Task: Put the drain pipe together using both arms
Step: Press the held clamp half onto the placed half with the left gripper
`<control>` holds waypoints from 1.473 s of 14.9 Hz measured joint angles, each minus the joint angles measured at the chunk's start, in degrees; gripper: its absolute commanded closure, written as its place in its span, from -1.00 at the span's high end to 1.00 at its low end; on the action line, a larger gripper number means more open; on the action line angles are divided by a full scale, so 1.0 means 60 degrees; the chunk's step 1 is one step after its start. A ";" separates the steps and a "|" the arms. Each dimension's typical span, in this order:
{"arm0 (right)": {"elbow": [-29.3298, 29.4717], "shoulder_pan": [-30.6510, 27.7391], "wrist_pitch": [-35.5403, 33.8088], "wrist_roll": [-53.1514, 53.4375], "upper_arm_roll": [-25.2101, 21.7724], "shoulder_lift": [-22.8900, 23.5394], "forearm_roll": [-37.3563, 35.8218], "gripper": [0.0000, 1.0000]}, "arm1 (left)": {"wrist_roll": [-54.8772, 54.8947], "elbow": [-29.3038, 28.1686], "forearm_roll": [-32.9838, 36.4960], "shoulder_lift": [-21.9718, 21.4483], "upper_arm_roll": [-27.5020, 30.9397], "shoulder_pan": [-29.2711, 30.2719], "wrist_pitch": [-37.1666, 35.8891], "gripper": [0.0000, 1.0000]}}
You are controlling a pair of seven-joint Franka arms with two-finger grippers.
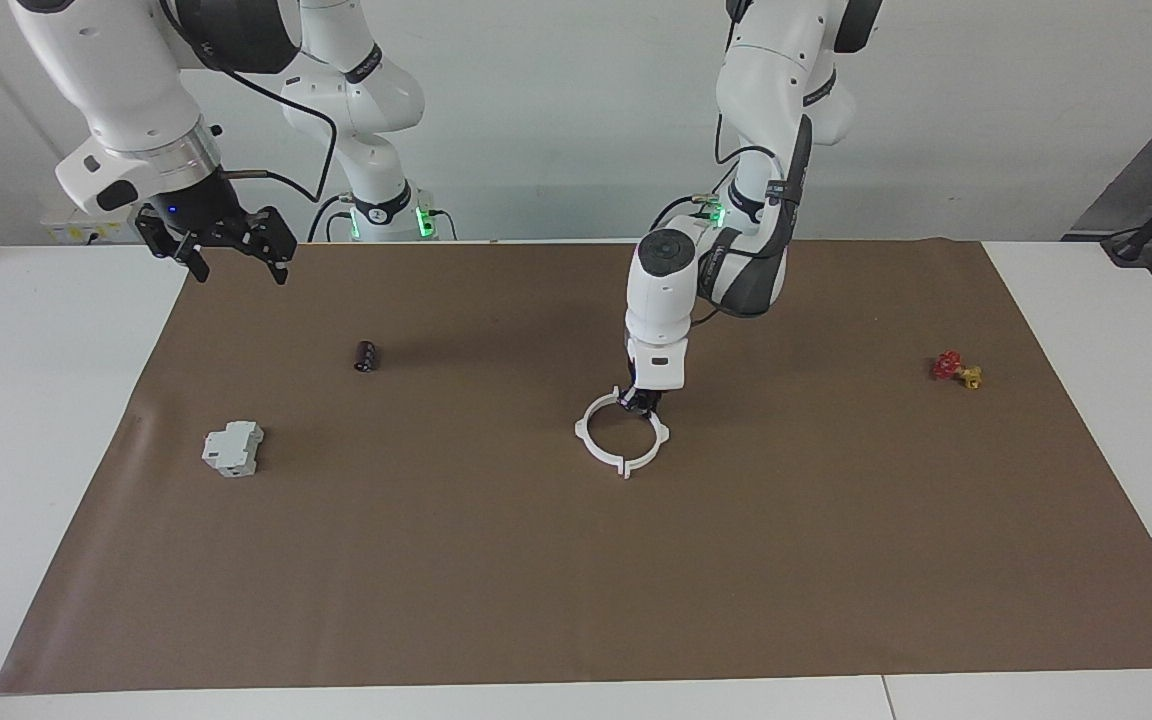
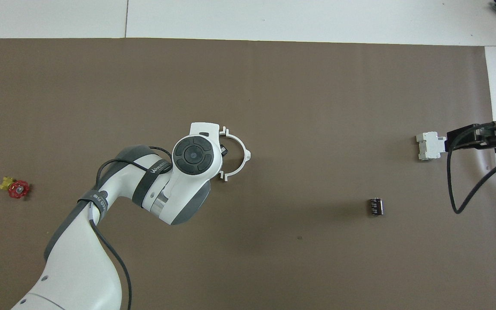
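The left arm bends steeply down at mid-table, its wrist vertical, the left gripper [image 1: 642, 402] pinched on the robot-side rim of the drain pipe [image 1: 622, 433], a white ring with four tabs lying flat on the brown mat [image 1: 576, 580]. The right arm waits raised, its right gripper [image 1: 236, 255] spread wide over the mat's edge, well apart from the ring toward the right arm's end, where a grey-white block [image 1: 233, 447] and a small dark cylinder [image 1: 366, 356] also lie.
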 measured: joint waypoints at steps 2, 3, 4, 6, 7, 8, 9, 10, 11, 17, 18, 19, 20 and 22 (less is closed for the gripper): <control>0.0000 0.0000 0.0000 0.0000 0.0000 0.0000 0.0000 1.00 | 0.0000 -0.0001 0.0006 0.0000 0.0001 -0.0003 0.0000 -1.00; 0.0000 0.0000 0.0000 0.0000 0.0000 0.0000 0.0000 1.00 | 0.0000 -0.0001 0.0008 0.0000 0.0001 -0.0004 0.0000 -1.00; 0.0000 0.0000 0.0000 0.0000 0.0000 0.0000 0.0000 1.00 | 0.0000 -0.0001 0.0009 0.0000 0.0001 -0.0004 0.0000 -1.00; 0.0000 0.0000 0.0000 0.0000 0.0000 0.0000 0.0000 1.00 | 0.0000 -0.0002 0.0012 -0.0001 0.0001 -0.0006 0.0000 -1.00; 0.0000 0.0000 0.0000 0.0000 0.0000 0.0000 0.0000 1.00 | 0.0000 -0.0003 0.0014 -0.0001 0.0001 -0.0006 0.0000 -1.00; 0.0000 0.0000 0.0000 0.0000 0.0000 0.0000 0.0000 1.00 | 0.0000 -0.0005 0.0015 -0.0003 0.0001 -0.0007 0.0000 -1.00; 0.0000 0.0000 0.0000 0.0000 0.0000 0.0000 0.0000 1.00 | 0.0000 -0.0008 0.0016 -0.0004 0.0001 -0.0011 0.0000 -1.00; 0.0000 0.0000 0.0000 0.0000 0.0000 0.0000 0.0000 1.00 | 0.0000 -0.0009 0.0018 -0.0005 0.0001 -0.0012 0.0000 -1.00; 0.0000 0.0000 0.0000 0.0000 0.0000 0.0000 0.0000 1.00 | 0.0000 -0.0010 0.0020 -0.0005 0.0002 -0.0014 0.0000 -1.00; 0.0000 0.0000 0.0000 0.0000 0.0000 0.0000 0.0000 1.00 | 0.0000 -0.0038 0.0024 -0.0023 0.0023 -0.0094 -0.0008 -0.03; 0.0000 0.0000 0.0000 0.0000 0.0000 0.0000 0.0000 1.00 | 0.0000 -0.0078 0.0024 -0.0016 0.0015 -0.0105 -0.0038 0.21; 0.0000 0.0000 0.0000 0.0000 0.0000 0.0000 0.0000 1.00 | -0.0001 -0.0143 0.0025 -0.0010 0.0004 -0.0127 -0.0033 0.51; 0.0000 0.0000 0.0000 0.0000 0.0000 0.0000 0.0000 1.00 | -0.0001 -0.0152 0.0024 -0.0014 0.0004 -0.0136 -0.0052 0.77; 0.0000 0.0000 0.0000 0.0000 0.0000 0.0000 0.0000 1.00 | -0.0001 -0.0200 0.0024 -0.0013 0.0005 -0.0138 -0.0069 0.92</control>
